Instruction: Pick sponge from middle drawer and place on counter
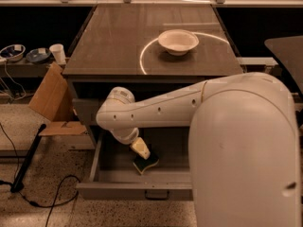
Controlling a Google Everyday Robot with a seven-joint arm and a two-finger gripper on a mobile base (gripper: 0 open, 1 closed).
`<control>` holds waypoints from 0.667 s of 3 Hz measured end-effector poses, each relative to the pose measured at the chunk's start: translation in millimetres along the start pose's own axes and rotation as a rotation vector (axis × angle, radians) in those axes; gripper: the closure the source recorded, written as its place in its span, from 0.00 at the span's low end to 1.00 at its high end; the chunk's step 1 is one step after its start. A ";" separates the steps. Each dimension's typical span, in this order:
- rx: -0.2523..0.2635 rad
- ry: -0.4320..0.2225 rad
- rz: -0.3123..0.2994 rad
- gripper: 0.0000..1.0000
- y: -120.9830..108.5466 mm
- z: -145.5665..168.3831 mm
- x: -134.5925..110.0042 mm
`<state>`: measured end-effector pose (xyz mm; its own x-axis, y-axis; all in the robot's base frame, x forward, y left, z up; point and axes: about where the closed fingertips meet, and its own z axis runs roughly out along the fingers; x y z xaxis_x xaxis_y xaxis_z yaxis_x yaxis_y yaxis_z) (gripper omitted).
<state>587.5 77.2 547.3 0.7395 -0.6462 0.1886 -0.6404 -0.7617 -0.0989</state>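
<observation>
The speckled floor [42, 174] runs under a grey cabinet whose middle drawer [116, 162] stands open toward the camera, its flat floor and low side walls in plain sight. Inside the drawer, near the middle of its floor, the gripper [141, 150] reaches down with its cream-coloured tip touching the sponge [147, 163]. Whether it has closed on the sponge or only rests against it cannot be told, as the wrist hides the contact. The sponge lies tilted in the drawer, with its dark green face showing and a strip of yellow along one edge.

From the gripper the white arm [161, 110] rises out of the drawer, bends at a rounded joint above the drawer's left half, then runs rightward across the drawer's back. There it swells into a large white shell that covers the drawer's right end. A small dark handle [156, 194] sits at the middle of the drawer's front.

Above the drawer lies the counter [109, 41], glossy grey-brown, crossed by a bright curved light streak [143, 56]. A white bowl [178, 40] stands on it, above and behind the drawer's right half, inside the curve.

Left of the drawer a sheet of cardboard [49, 98] leans against the cabinet's side. Farther left and higher, a white cup [58, 54] and two small dishes [13, 51] sit together. On the floor left of the drawer lie a black pole [28, 157] and a dark cable [49, 200] — the cable loops near the drawer's front corner.
</observation>
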 end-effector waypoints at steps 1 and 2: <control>-0.049 -0.020 0.011 0.00 10.3 55.9 0.7; -0.049 -0.020 0.011 0.00 10.2 56.0 0.7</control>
<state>593.1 66.3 491.8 0.7360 -0.6559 0.1677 -0.6577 -0.7515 -0.0529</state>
